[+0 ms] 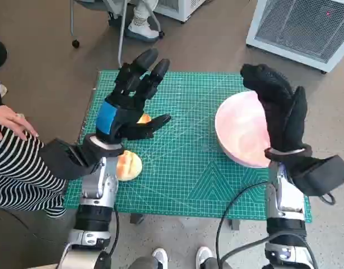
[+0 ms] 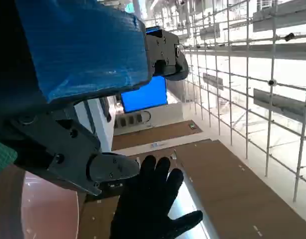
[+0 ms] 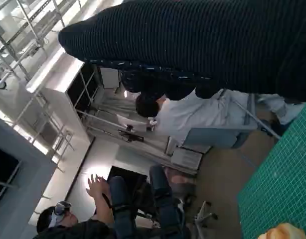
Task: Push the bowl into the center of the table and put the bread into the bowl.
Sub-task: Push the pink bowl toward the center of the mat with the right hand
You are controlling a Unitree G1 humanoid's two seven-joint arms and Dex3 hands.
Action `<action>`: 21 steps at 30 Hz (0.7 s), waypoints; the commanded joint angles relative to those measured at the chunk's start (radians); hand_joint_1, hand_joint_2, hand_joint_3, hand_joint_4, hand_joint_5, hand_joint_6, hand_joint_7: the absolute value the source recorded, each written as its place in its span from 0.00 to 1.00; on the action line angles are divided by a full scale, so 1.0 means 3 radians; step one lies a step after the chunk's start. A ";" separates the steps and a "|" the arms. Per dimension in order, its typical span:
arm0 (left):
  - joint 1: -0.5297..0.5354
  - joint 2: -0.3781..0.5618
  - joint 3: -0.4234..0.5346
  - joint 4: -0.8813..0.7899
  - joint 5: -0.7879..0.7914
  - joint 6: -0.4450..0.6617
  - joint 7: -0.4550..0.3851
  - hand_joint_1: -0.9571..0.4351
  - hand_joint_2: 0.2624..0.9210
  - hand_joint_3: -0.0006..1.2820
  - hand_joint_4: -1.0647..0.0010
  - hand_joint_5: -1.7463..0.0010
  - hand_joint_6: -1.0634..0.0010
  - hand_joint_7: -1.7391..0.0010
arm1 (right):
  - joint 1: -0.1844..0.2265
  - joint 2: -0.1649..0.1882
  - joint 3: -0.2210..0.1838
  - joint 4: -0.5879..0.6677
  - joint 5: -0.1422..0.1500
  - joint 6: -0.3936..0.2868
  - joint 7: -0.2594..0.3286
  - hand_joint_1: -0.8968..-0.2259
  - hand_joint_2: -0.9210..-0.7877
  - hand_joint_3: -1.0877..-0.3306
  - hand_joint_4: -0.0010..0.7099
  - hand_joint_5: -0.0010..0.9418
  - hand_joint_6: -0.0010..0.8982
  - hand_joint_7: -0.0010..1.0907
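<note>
Reaching toward twelve o'clock, the left hand is held released above the bread at the worktop's nine o'clock; the right hand, fingers spread, is raised over the bowl at three o'clock.

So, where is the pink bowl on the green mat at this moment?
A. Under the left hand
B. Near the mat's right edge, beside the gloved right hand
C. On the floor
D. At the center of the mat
B: in the head view the pink bowl sits toward the right edge of the green mat, by the right hand.
</note>
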 commanded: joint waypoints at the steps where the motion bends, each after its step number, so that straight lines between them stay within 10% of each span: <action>1: -0.0032 0.0023 -0.0003 -0.0029 0.0036 0.0026 0.0014 0.60 0.79 0.31 0.81 0.99 1.00 0.72 | 0.0059 0.0018 -0.0003 0.0047 0.0042 0.0034 0.0027 0.23 0.00 0.49 0.26 0.00 0.06 0.49; 21: -0.0027 0.0015 -0.0005 -0.0015 0.0046 -0.0005 0.0016 0.59 0.80 0.30 0.81 0.99 1.00 0.72 | 0.0061 0.0022 0.0005 0.0041 0.0045 0.0038 0.0022 0.24 0.00 0.48 0.26 0.00 0.06 0.49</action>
